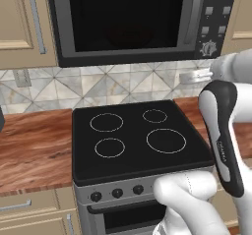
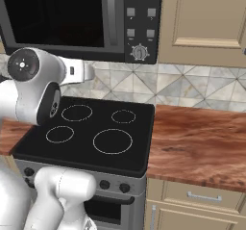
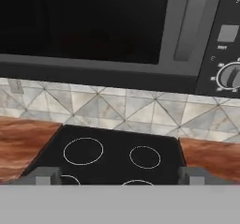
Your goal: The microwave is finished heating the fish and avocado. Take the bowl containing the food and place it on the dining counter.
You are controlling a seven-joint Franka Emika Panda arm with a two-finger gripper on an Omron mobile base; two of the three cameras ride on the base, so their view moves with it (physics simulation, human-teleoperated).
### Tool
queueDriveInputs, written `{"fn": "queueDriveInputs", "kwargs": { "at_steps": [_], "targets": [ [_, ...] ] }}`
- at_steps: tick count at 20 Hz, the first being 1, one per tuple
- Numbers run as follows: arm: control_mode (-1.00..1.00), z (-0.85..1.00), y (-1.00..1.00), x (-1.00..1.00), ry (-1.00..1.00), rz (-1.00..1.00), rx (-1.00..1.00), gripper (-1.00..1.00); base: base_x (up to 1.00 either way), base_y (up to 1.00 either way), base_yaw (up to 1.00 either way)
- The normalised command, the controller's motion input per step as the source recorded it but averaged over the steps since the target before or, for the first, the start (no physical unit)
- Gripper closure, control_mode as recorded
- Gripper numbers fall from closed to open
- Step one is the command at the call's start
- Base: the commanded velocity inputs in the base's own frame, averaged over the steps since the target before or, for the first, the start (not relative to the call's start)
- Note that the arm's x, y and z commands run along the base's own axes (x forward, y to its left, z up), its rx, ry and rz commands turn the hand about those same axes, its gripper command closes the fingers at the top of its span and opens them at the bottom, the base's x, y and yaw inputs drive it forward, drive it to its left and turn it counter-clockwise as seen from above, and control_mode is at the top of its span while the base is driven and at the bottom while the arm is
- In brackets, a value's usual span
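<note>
Pincer (image 3: pixel 118 175) spread wide, holding nothing — its two grey fingertips (image 3: pixel 43 175) sit far apart above the black stove (image 3: pixel 112 155). From left to right: wood counter (image 1: pixel 34 148), stove, wood counter again, all with open air above. Overhead hangs the microwave (image 1: pixel 133 20), door shut — a faint red bowl (image 1: pixel 125 35) shows behind the glass. White arm (image 1: pixel 224 131) stands bent, hand levelled at the microwave.

arm (image 1: pixel 224 135): glossy white rounded links, with a black band down one link bearing small white lettering
joint cap (image 2: pixel 23 65): dark disc with a white centre and small dots around it
lower link (image 2: pixel 65 188): plain bulbous white shell
end effector (image 3: pixel 120 176): two small grey blocky finger tips
</note>
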Motion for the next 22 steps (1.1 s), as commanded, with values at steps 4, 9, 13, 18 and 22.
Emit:
{"fn": "queueDriveInputs", "kwargs": {
  "at_steps": [4,9,13,18,22],
  "targets": [
    [-1.00,0.78,-0.44,-0.04,-0.56,0.00,0.00,-1.00,0.00,0.00,0.00],
    [-1.00,0.46,-0.41,-0.06,-0.48,0.01,0.00,-1.00,0.00,0.00,0.00],
    [-1.00,0.01,-0.07,0.00,-0.14,0.00,0.04,-1.00,0.00,0.00,0.00],
    [-1.00,0.28,-0.07,0.27,-0.18,-0.01,0.05,-1.00,0.00,0.00,0.00],
    [-1.00,0.28,-0.03,0.57,-0.01,0.00,0.04,-1.00,0.00,0.00,0.00]
  ]
}}
